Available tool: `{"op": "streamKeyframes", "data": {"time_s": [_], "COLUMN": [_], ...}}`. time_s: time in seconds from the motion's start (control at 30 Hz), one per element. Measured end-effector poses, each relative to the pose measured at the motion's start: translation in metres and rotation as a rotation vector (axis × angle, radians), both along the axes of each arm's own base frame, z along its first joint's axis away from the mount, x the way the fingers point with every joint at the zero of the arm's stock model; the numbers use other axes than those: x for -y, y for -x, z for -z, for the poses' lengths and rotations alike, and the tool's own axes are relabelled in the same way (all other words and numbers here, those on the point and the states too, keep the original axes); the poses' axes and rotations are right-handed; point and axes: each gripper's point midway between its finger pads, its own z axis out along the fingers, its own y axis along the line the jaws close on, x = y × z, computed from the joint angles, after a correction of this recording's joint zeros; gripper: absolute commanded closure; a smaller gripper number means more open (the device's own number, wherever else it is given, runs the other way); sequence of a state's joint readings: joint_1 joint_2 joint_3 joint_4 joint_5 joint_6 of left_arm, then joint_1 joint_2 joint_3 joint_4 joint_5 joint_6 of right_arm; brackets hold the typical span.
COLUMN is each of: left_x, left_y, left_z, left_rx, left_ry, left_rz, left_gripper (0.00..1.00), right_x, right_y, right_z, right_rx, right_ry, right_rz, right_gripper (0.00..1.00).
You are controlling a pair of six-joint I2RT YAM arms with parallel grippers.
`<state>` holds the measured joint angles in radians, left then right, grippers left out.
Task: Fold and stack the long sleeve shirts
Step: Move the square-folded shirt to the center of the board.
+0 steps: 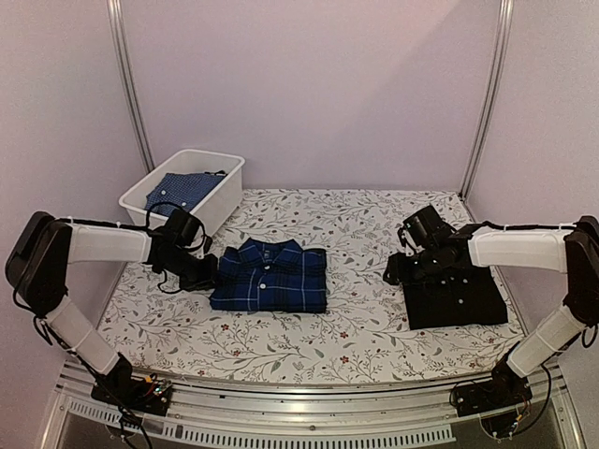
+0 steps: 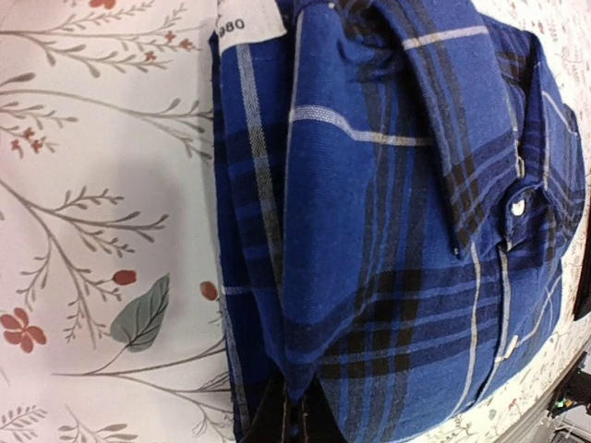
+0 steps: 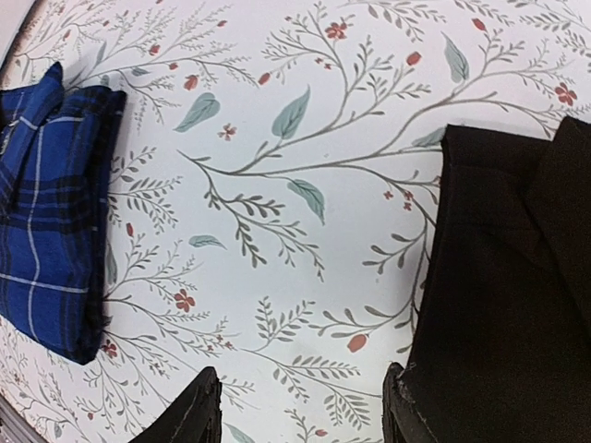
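From above, the plaid shirt (image 1: 271,276) lies folded mid-table, with the black shirt (image 1: 463,297) to its right; at the left wrist, the left gripper (image 2: 288,420) clamps the plaid shirt's edge; at the right wrist, the right gripper (image 3: 300,411) gapes beside the black shirt.

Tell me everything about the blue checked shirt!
The plaid shirt is navy and blue with thin white lines, soft woven cloth, with a collar and small white buttons. It lies folded into a neat rectangle, flat on the flowery table, collar toward the back wall. The left tool is shut on its left edge. Nothing else touches it.
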<state>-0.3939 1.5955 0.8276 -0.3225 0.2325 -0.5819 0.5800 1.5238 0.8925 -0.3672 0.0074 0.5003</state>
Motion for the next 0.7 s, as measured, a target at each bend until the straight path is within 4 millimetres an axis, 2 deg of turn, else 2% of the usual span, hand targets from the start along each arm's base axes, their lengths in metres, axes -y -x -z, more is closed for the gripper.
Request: {"op": "streamKeyframes", "data": {"time_s": [0.2,0.3,0.5,0.7], "left_x": [-0.009,-0.013,-0.021,-0.025], "left_y": [0.007,0.007,0.003,-0.007], "left_z": [-0.005,-0.011,-0.023,-0.051], "left_rx": [0.007,0.023,0.062,0.151], "left_ry": [-0.013,-0.019,-0.037,-0.048], "left_rz": [0.001,-0.005,-0.025,-0.046], "left_gripper": [0.88,0.72,0.51,0.5], "right_x": [0.025,0.035,0.044,0.05], "right_y": [0.015,0.017,0.022,0.027], "right_z": [0.019,0.022,0.031,0.048], "right_rx": [-0.062,-0.074,-0.104,-0.15], "right_ry": [0.093,0.134,0.179,0.226], "right_rz": [0.072,0.11,0.137,0.148], "right_gripper": [0.41,0.41,0.49,0.5]}}
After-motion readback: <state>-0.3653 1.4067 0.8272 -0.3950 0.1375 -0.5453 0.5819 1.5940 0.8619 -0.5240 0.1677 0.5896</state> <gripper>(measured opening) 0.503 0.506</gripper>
